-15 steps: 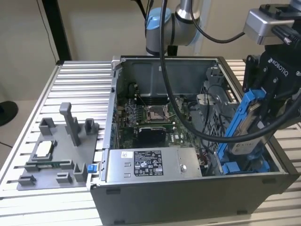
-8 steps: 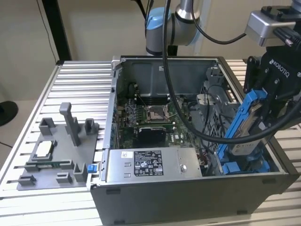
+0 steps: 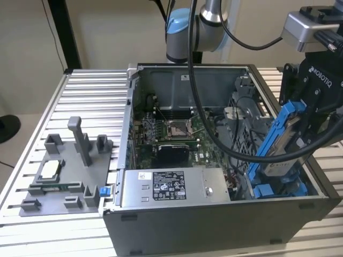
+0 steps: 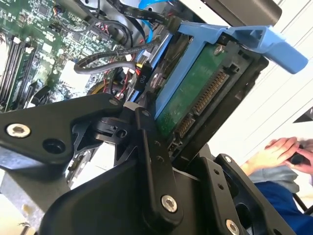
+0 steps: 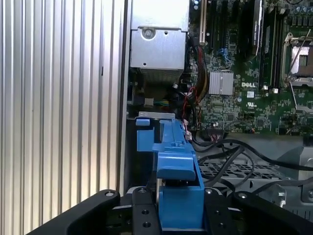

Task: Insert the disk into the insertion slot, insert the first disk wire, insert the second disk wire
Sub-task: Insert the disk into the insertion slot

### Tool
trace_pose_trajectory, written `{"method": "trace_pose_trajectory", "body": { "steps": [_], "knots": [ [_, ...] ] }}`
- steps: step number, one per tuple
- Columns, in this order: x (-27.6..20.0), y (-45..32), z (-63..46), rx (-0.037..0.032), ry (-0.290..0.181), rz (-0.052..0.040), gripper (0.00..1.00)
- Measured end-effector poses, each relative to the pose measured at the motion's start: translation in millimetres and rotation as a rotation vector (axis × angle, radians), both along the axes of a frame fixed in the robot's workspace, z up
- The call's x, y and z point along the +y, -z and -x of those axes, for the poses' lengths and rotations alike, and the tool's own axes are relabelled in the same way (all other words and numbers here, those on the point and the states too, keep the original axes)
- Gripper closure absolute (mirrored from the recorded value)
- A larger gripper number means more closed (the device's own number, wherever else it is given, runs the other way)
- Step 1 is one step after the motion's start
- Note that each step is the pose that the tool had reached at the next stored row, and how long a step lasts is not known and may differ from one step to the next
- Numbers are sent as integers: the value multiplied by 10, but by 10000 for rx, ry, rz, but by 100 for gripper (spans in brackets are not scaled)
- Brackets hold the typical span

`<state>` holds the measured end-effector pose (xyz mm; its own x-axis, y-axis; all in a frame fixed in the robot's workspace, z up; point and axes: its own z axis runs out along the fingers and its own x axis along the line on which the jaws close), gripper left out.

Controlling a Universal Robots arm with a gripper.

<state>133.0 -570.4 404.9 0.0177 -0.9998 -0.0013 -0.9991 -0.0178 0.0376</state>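
Note:
My gripper [image 3: 310, 110] is shut on the disk [image 3: 282, 143], a drive in a bright blue carrier frame. I hold it tilted on edge, its lower end dipping into the case at the exterior view's right. Under it lies the insertion slot [image 3: 278, 190], with blue rails on the case floor. In the second wrist view the disk's green board and connector [image 4: 195, 93] face up between my black fingers [image 4: 152, 161]. In the first wrist view the blue carrier [image 5: 178, 166] runs out from my gripper [image 5: 180, 215] over the bay. A black wire with a plug [image 4: 142, 78] lies beside the disk.
The open computer case holds a motherboard [image 3: 171, 134] and a grey labelled power-supply box [image 3: 171, 187]. Thick black robot cables [image 3: 214, 134] hang across the case. A grey fixture [image 3: 69, 171] sits on the ribbed table at the exterior view's left. A person's hand [image 4: 279, 149] rests nearby.

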Motion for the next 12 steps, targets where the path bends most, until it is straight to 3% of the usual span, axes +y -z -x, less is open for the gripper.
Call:
{"method": "trace_pose_trajectory", "body": {
  "steps": [12],
  "knots": [
    [0,-1,0,1,-1,-15,100]
  ]
}}
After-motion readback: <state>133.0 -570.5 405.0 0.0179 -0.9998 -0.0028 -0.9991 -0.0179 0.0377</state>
